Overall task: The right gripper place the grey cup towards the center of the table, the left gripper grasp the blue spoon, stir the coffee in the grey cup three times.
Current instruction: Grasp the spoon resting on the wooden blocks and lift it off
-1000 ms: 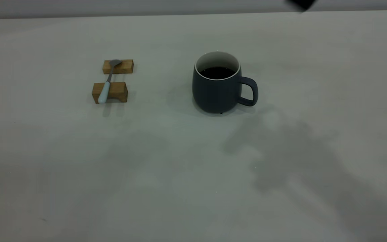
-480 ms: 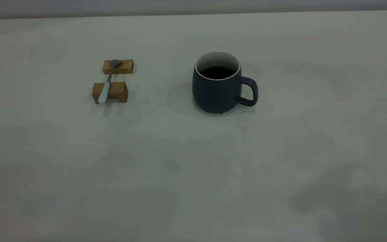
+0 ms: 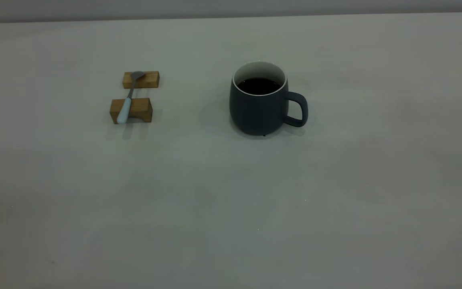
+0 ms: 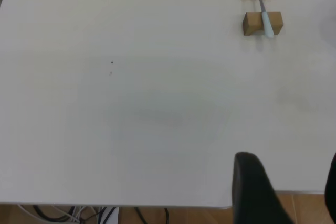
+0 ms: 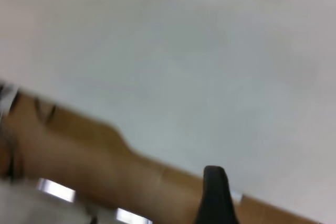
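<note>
The grey cup point(image 3: 260, 105) stands upright near the middle of the table point(image 3: 231, 192), handle to the right, with dark coffee point(image 3: 260, 86) inside. To its left the blue spoon point(image 3: 126, 102) lies across two wooden blocks, bowl on the far one; it also shows in the left wrist view as the spoon point(image 4: 264, 14). No gripper appears in the exterior view. My left gripper point(image 4: 291, 192) hangs open over the table's edge, far from the spoon. Of my right gripper a single dark fingertip point(image 5: 215, 192) shows beyond the table edge, with a wide empty gap beside it.
The far wooden block point(image 3: 141, 79) and the near wooden block point(image 3: 131, 110) carry the spoon. Brown floor point(image 5: 79, 150) and cables point(image 4: 79, 214) lie past the table's edges. Bare tabletop surrounds the cup on all sides.
A dark arm part at the top right left the exterior view. The arm's shadow slid off the table to the right and vanished. Cup and spoon stayed put.
</note>
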Available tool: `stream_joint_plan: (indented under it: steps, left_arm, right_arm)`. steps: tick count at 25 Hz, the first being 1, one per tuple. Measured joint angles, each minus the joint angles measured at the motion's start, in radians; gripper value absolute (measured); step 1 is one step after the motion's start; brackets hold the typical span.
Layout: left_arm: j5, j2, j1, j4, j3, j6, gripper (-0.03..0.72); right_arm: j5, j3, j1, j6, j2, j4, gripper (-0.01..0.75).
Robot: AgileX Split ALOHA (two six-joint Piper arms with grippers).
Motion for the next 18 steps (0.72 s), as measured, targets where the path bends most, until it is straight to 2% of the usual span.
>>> stream_joint_plan:
  steps: [5,10,18]
  left_arm:
    - [0.0,0.0,0.0,0.0,0.0,0.0,0.409]
    - [0.0,0.0,0.0,0.0,0.0,0.0,0.409]
    - [0.0,0.0,0.0,0.0,0.0,0.0,0.409]
  right_arm:
    - [-0.036,0.086,-0.103,0.018,-0.195,0.001,0.613]
    - [-0.04,0.097,-0.178,0.06,-0.267,-0.024,0.607]
    - [-0.04,0.097,-0.201,0.095,-0.275,-0.063,0.6]
